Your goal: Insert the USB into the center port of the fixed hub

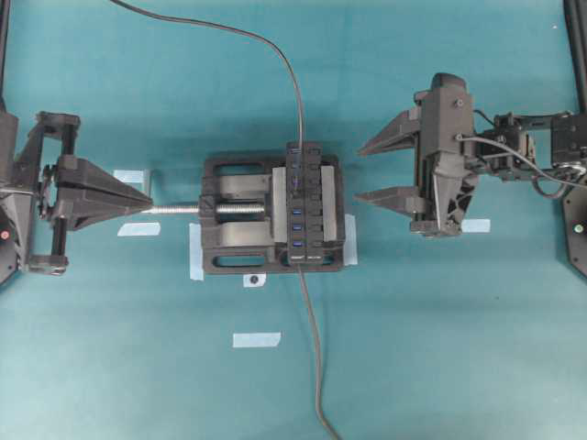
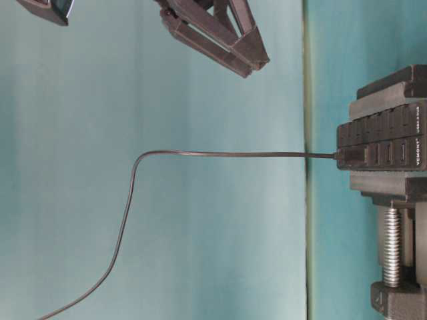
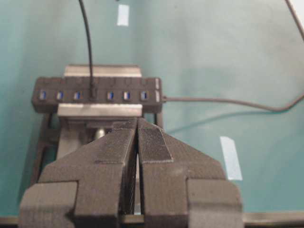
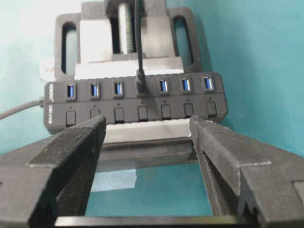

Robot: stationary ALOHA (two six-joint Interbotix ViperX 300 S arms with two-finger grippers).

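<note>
The fixed hub (image 1: 308,206) is a narrow black bar clamped upright in a black vise (image 1: 229,240). The USB (image 4: 140,80) sits plugged into the center port, with three blue ports on either side, and it also shows in the left wrist view (image 3: 93,90). Its thin cable (image 1: 275,50) runs off to the far edge. My left gripper (image 1: 147,199) is shut and empty, pointing at the end of the vise screw (image 1: 179,209). My right gripper (image 1: 359,172) stands open to the right of the hub, holding nothing, well apart from it (image 4: 147,124).
The hub's own cable (image 1: 315,357) trails toward the near edge. Pale tape strips (image 1: 256,340) lie on the teal table around the vise. Black arm bases stand at the far left and right (image 1: 576,229).
</note>
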